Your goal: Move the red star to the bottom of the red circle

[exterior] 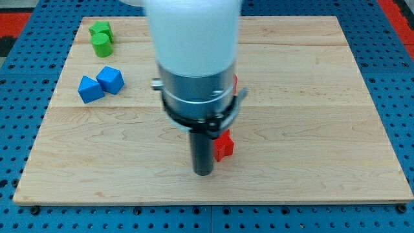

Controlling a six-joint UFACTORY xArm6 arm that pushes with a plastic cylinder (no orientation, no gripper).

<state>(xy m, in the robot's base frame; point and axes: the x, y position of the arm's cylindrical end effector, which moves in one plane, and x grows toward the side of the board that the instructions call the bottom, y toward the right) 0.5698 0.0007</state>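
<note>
Camera view:
Tip (204, 173): lower centre of frame, touching the red star's left side; no jaws to open or close, just a bare rod.
Red star (224, 144): just right of the rod, half hidden.
Red circle (235, 82): sliver peeking out right of the arm's body, above the star.
Green blocks (101, 37): upper left, untouched.
Blue blocks (101, 84): left, below the green.
Progress: star already below the circle; likely near done, gap hidden by arm.

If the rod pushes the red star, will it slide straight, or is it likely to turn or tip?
The red star looks low and flat-bottomed, so it will probably slide rather than tip. Its points may make it rotate under an off-centre push. My tip sits at its left, and the wooden board looks smooth.
</note>
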